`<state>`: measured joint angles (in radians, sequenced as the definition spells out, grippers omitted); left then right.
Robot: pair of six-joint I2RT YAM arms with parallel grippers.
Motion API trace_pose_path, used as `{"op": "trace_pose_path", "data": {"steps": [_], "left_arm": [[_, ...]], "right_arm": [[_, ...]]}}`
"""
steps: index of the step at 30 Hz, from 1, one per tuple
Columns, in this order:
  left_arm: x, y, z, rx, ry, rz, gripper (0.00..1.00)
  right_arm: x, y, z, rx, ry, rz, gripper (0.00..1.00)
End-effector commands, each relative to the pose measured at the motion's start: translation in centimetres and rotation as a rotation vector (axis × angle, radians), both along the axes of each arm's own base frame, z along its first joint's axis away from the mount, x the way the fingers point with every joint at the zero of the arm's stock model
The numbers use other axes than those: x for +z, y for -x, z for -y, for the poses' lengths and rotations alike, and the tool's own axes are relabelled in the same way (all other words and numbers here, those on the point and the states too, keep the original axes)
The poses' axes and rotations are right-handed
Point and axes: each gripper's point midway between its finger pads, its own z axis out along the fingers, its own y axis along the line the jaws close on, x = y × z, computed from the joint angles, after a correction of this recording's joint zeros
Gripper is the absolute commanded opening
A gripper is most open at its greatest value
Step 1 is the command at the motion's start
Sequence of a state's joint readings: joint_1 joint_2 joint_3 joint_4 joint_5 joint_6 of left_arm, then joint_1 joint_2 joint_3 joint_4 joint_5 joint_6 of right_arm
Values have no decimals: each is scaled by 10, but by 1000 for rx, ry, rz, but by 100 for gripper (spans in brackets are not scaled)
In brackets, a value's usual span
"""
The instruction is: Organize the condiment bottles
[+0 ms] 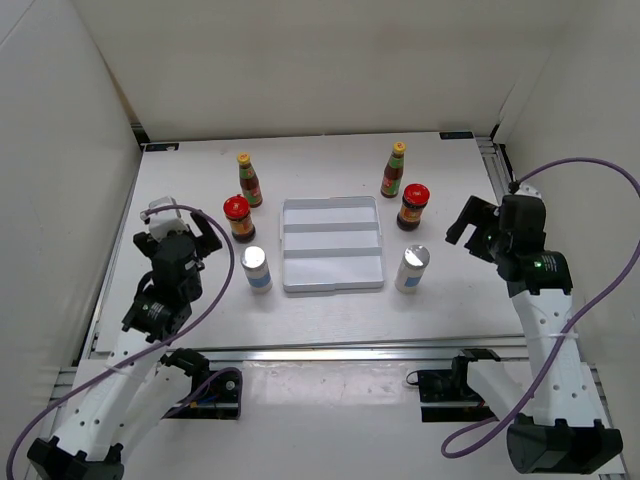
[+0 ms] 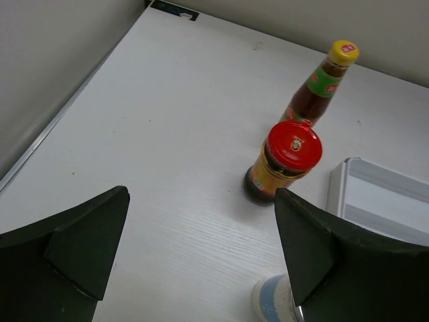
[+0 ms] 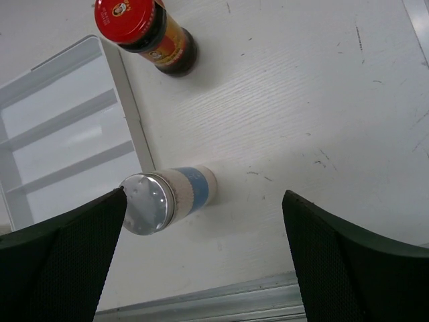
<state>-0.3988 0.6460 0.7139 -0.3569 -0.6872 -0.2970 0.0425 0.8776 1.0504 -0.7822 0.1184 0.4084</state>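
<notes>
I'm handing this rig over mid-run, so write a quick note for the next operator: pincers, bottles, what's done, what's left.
Left pincer: open, empty, pointed toward the left jar.
Right pincer: open, empty, beside the right shaker and right jar.
Left of the tray: left slim bottle, left jar, left shaker, all upright on the table. Right of it: right slim bottle, right jar, right shaker, also upright.
Done: nothing yet; no bottle is in the tray.
Left: all six bottles, probably to go into the tray.
</notes>
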Motion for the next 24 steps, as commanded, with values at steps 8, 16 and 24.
{"op": "trace_pose_path", "data": {"steps": [8,16,24], "left_arm": [[-4,0,9,-80,-26,36,100],[3,5,-3,-9,-21,64,100],[0,4,-2,-11,-34,53,100]], "right_arm": [[7,-10,-45,272,-80,55,100],[-25,-9,-67,366,-2,-47,100],[-81,-4,-87,381,133,-209,100]]}}
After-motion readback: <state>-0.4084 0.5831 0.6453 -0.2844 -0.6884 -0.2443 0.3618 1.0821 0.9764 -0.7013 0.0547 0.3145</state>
